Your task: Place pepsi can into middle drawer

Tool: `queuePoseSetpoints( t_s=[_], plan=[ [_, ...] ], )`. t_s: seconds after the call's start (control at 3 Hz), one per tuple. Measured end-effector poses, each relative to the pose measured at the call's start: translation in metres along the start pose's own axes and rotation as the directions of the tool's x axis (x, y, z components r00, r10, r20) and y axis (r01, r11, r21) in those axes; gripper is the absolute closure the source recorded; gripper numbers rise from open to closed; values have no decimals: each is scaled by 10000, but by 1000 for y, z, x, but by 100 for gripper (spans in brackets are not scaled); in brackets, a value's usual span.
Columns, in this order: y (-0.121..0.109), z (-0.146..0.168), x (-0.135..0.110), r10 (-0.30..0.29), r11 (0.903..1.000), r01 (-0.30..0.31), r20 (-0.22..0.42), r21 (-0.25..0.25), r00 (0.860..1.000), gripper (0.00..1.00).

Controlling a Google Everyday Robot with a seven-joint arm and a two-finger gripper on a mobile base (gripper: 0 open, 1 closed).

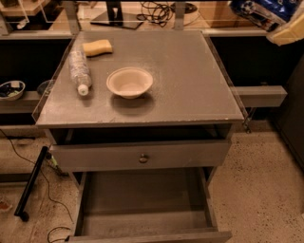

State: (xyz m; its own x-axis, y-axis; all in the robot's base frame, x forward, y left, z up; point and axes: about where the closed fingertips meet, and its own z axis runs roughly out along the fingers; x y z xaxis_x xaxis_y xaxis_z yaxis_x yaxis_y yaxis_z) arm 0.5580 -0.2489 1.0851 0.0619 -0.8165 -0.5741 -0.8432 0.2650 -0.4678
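- At the top-right corner of the view, the cream-coloured hand (289, 29) hung high, beyond the right rear of the flat grey desk (190, 80), mostly cut off. It was clenched.
- A small blue object with white marks (256, 10), likely the pepsi can, was right against the hand, apparently slanted across the corner. Couldn't confirm it was carried.
- The wide shallow grey middle drawer (142, 199) stood open at the bottom, floor bare, under the grey drawer front with a round knob (142, 157).
- Key relation: the drawer lay well below and to the left in view of the hand and can, nearer the camera. My read is that the move needs a long descent past the desk's front edge.
- The white bowl (129, 81), clear plastic bottle (78, 71) and yellow sponge (97, 47) sat on the desk's left, off that path.
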Motion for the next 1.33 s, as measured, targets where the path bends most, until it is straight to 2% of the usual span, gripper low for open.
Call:
queuePoseSetpoints(
  t_s=[0.67, 1.33],
  plan=[
    [8, 5, -3, -79, 9999, 80, 140, -81, 9999, 100],
    [77, 8, -3, -41, 9985, 60, 355, -550, 9994, 100]
  ],
)
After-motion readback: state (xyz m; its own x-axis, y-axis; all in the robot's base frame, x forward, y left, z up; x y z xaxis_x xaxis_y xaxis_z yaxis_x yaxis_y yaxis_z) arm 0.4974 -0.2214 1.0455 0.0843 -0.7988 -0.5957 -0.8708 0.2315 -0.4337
